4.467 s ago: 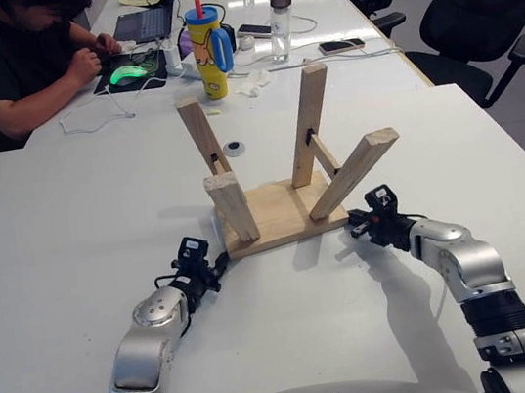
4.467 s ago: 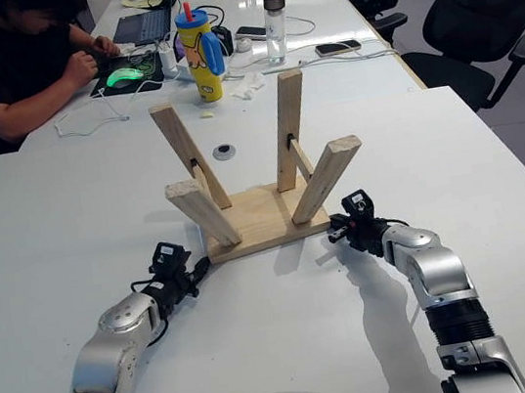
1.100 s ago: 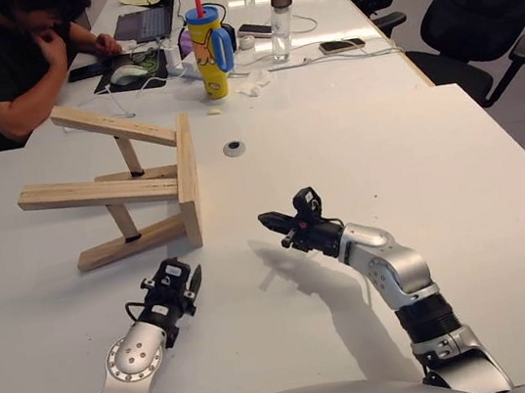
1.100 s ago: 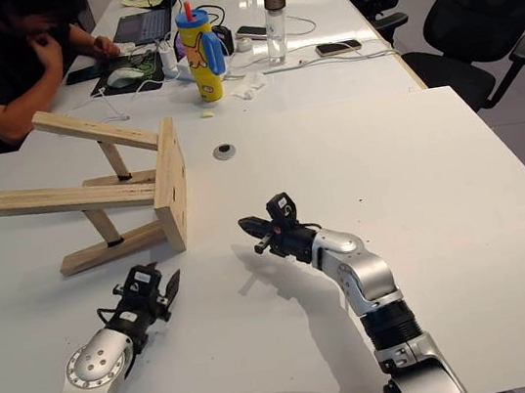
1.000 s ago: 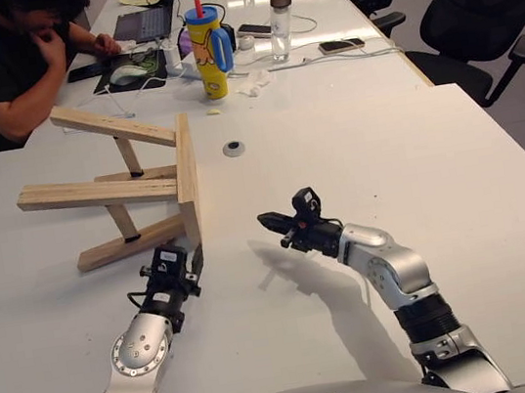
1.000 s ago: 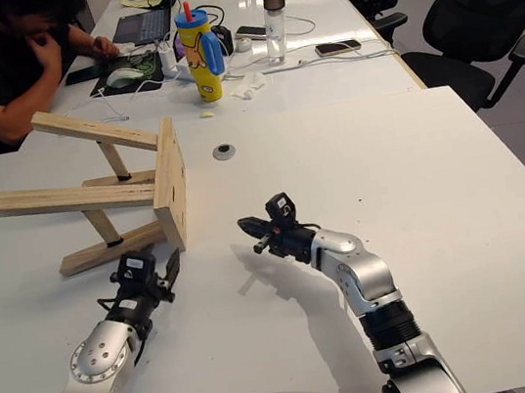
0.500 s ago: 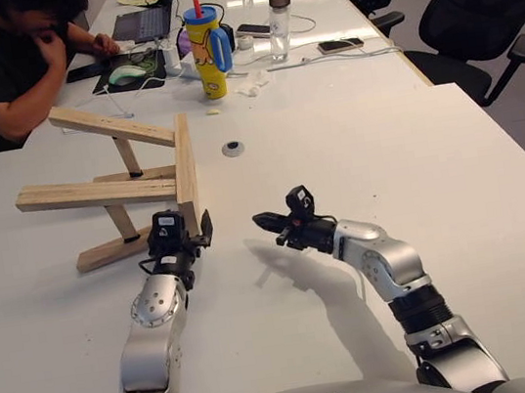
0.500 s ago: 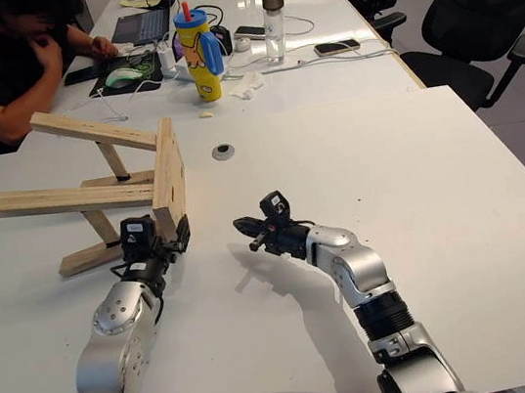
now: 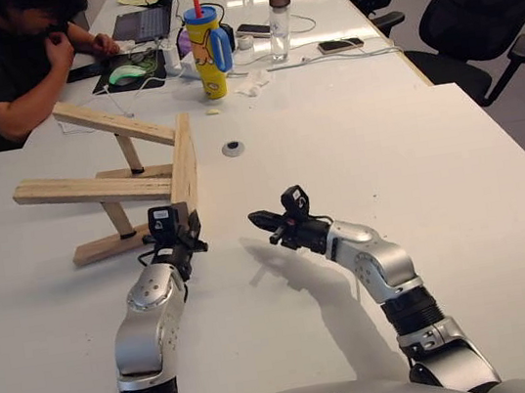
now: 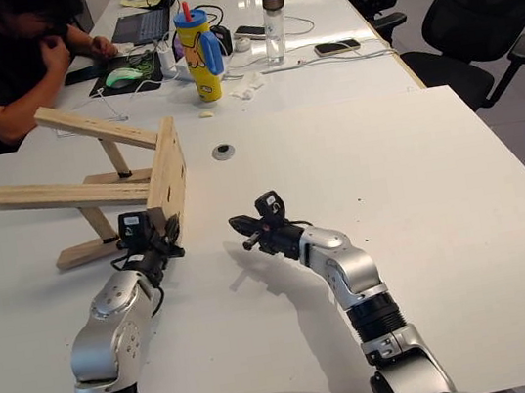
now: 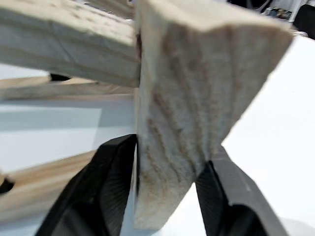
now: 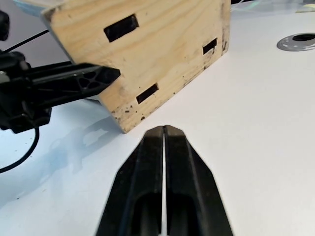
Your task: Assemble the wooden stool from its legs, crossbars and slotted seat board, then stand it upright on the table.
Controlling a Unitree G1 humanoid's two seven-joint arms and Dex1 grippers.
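You have one stool (image 9: 122, 183) lying on its side at the left of the table (image 9: 406, 165), with four legs (image 9: 93, 189) and two crossbars (image 9: 128, 155) reaching left and the one seat board (image 9: 184, 164) standing on edge, three dark slots (image 12: 120, 27) showing in its face. Your left gripper (image 9: 178, 237) is clamped on the board's near lower corner, and your right gripper (image 9: 258, 219) hangs pinched together and empty near the board's face. On the desk behind, one yellow cup (image 9: 208, 51) holds a red straw (image 9: 198, 8), and you cannot tell what is in the one capped bottle (image 9: 281, 24).
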